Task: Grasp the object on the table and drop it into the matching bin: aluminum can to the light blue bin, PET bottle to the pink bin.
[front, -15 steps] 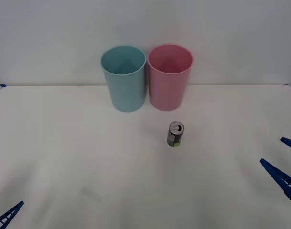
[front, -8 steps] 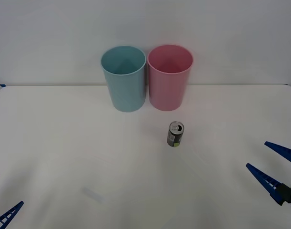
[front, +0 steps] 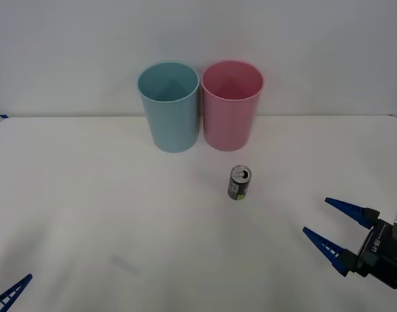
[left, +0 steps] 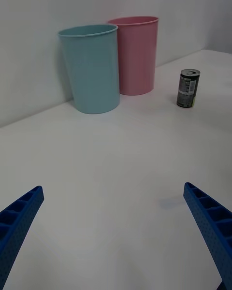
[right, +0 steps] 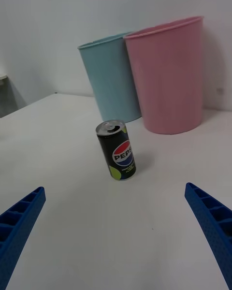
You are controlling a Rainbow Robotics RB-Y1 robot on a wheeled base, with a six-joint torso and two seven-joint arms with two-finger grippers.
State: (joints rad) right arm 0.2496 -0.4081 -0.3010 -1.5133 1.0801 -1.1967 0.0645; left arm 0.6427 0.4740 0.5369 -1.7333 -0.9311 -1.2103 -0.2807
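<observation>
Front view has the can (front: 240,182) upright on the table (front: 88,195), just at 6 o'clock of the pink bin (front: 231,105), with the blue bin (front: 169,107) touching it at 9 o'clock. Right gripper (front: 336,231) sits at the can's 4 o'clock, well apart, fingers spread wide and empty; left gripper (front: 3,276) is parked near the table's front-left corner, fingers released too. Likely light, thin-walled, slick and easily dented or tipped, so pinch gently mid-body.

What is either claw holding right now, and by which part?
Nothing. The right claw is open, short of the upright aluminum can; the left claw is open too, parked at the near left.
</observation>
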